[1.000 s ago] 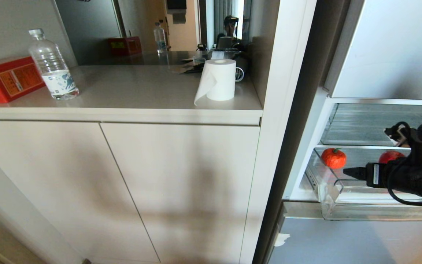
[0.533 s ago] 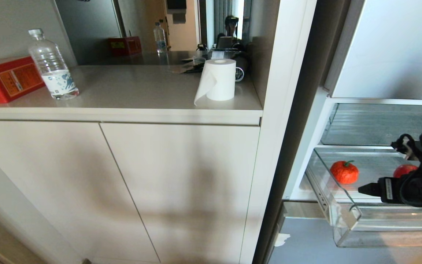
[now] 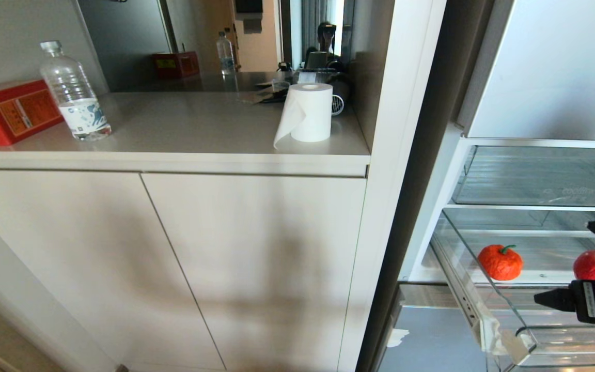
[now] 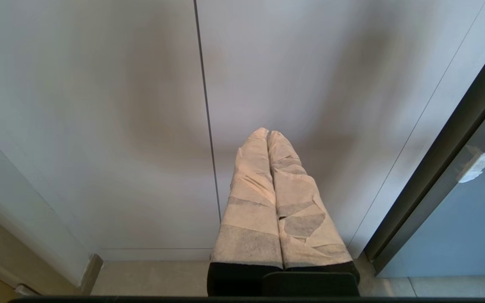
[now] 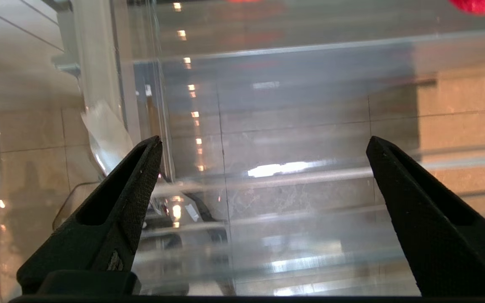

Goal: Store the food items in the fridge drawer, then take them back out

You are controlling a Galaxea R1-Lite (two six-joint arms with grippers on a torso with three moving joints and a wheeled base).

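The right gripper hangs with jaws spread wide and empty at the clear front lip of the pulled-out fridge drawer, on whose ribbed floor beyond sit an orange-red pumpkin-like fruit and a red fruit, while the left gripper, fingers pressed together, faces the pale cabinet doors.

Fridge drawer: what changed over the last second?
The fridge drawer slid out toward the robot, carrying the pumpkin-like fruit and red fruit. The right pincer drew back with it, jaws wide open. Counter items unmoved; left pincer parked, shut.
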